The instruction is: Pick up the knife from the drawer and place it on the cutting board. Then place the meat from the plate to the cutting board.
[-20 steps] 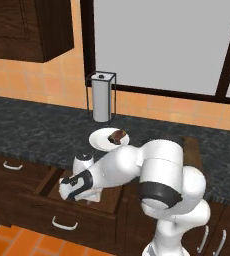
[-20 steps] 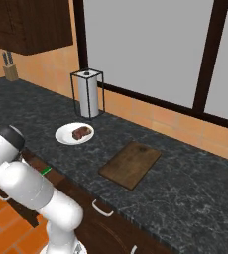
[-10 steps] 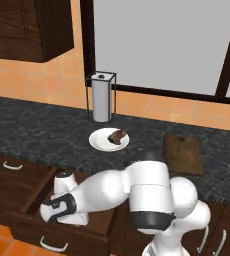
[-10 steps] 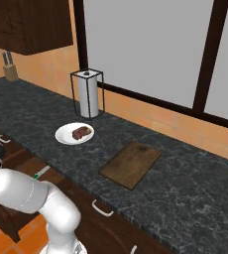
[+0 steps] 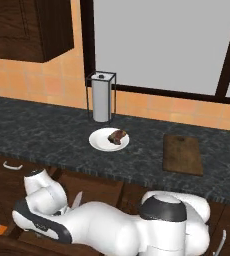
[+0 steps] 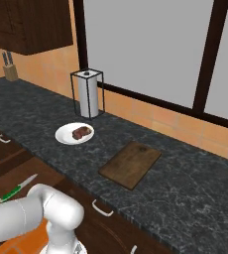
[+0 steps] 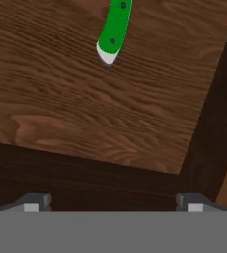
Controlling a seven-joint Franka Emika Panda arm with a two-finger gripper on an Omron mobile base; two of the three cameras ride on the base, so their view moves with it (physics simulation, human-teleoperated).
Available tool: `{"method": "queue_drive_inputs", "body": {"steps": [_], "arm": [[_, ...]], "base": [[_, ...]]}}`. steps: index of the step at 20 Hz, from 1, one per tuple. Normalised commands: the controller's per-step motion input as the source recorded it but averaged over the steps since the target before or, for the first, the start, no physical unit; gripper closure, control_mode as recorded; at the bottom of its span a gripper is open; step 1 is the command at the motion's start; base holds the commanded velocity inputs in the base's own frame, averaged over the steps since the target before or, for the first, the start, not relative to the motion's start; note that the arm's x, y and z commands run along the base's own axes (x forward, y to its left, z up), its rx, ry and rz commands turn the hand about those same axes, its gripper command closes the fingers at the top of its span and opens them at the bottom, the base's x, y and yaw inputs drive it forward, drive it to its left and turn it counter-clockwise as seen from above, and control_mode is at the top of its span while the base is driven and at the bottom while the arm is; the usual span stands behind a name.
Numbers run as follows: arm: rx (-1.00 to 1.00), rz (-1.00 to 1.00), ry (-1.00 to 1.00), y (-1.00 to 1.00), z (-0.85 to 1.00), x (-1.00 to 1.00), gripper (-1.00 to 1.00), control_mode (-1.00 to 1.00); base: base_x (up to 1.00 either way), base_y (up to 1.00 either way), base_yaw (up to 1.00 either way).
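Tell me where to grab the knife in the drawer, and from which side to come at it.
Grip the knife by its green handle, coming straight down from above with the fingers either side of the handle's width. It lies flat on the floor of the drawer, so only its narrow sides offer a pinch, and the handle looks thicker than the pale blade. The open gripper probably needs to move further over it first.

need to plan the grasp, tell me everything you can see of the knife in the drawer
The knife is small, with a bright green handle and a short pale silvery blade. It lies flat on the wooden floor of the open drawer, untouched. In the hand view its handle end shows two dark rivets and a pale cap at the butt, curving slightly. The open end effector hovers short of it, over the drawer's dark wall.
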Motion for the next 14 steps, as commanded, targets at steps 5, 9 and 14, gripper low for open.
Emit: {"method": "queue_drive_inputs", "body": {"steps": [5,9,14], "arm": [[0.00,-0.01,0.00,-0.86,0.70,0.32,-1.00,-1.00],[0.00,0.00,0.00,-0.54,-0.02,0.06,-1.00,-1.00],[0.00,0.09,0.06,-0.13,-0.01,0.58,-1.00,-1.00]], "base": [[0.00,0.00,0.00],[0.00,0.00,0.00],[0.00,0.00,0.00]]}}
